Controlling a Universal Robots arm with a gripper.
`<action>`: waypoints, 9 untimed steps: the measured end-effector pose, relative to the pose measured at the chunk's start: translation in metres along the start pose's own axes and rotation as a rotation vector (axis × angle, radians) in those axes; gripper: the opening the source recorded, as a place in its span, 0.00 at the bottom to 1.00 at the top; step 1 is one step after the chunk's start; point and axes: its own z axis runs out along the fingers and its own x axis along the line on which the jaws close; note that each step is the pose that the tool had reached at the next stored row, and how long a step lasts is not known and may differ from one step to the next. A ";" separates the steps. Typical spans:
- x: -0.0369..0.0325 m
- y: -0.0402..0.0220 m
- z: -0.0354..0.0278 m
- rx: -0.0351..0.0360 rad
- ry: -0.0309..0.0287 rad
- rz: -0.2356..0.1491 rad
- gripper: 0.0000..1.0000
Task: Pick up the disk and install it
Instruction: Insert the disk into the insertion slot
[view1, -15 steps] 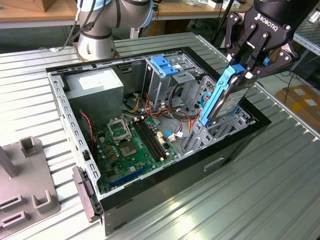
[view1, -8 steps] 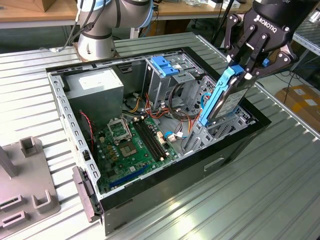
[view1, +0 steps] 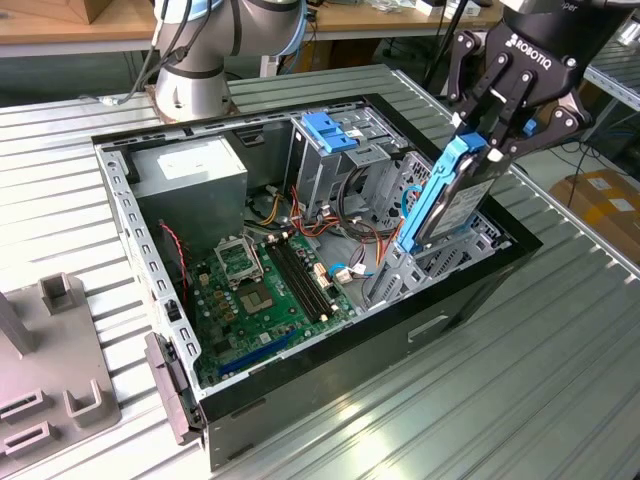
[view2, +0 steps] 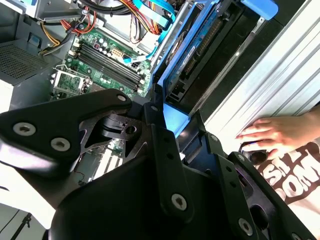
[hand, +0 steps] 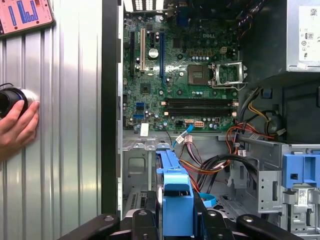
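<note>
Over the exterior view's right end of the open computer case (view1: 470, 295), I have the gripper (view1: 487, 142) closed tight on the upper end of the disk (view1: 440, 205), jaws pressed on either side of its blue rail (view1: 445, 175). The disk hangs steeply tilted and on edge. Its lower end is down among the grey metal bay at that end of the case, and I cannot tell whether it touches the metal there. In the first wrist view the blue rail runs straight out from between the jaws toward the green motherboard (hand: 180, 75), which lies flat on the case floor. The grey power supply (view1: 190, 175) sits in the far corner toward the exterior view's left, and the blue-topped drive cage (view1: 330, 135) stands between it and the held disk. The case rests on a ribbed metal table (view1: 540, 400). In both wrist views I see a person's hand (hand: 17, 127) resting on that table beside the case, touching a small black knob (hand: 9, 100).
</note>
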 end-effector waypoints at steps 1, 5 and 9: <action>0.0000 0.0000 0.0007 0.0000 0.0000 0.000 0.36; 0.0003 0.0000 0.0071 0.0000 0.0001 0.000 0.36; 0.0004 0.0000 0.0107 0.0000 0.0002 0.000 0.36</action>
